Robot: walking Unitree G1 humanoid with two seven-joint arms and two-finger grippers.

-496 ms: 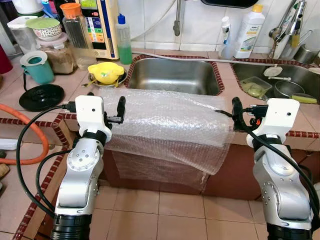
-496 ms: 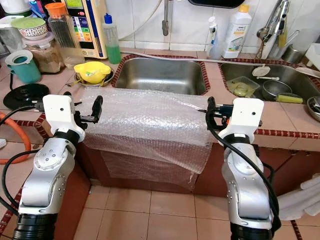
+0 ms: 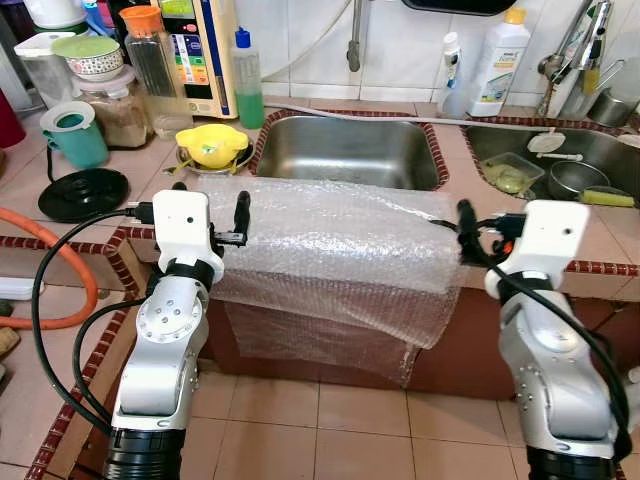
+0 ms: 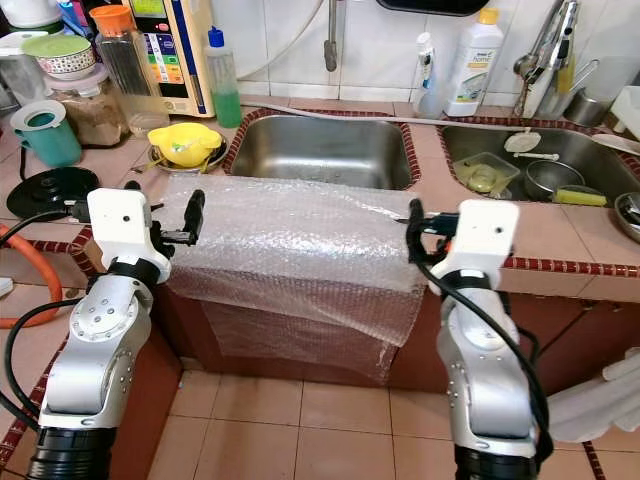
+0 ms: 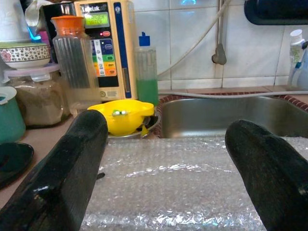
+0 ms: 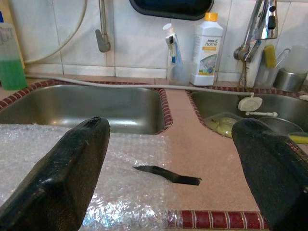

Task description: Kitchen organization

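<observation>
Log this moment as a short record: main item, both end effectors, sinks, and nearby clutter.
main item: bubble wrap sheet, spread on the counter in front of the left sink and hanging over the front edge
left end effector, open, at the sheet's left edge
right end effector, open, at the sheet's right edge
left sink, looks empty
right sink, holds dishes
clutter: yellow juicer, green soap bottle, black strip on the sheet's right edge

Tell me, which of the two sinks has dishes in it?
The steel sink on the robot's right has a clear plastic tub and a metal bowl inside. The steel sink in the middle, behind the bubble wrap sheet, holds nothing.
</observation>
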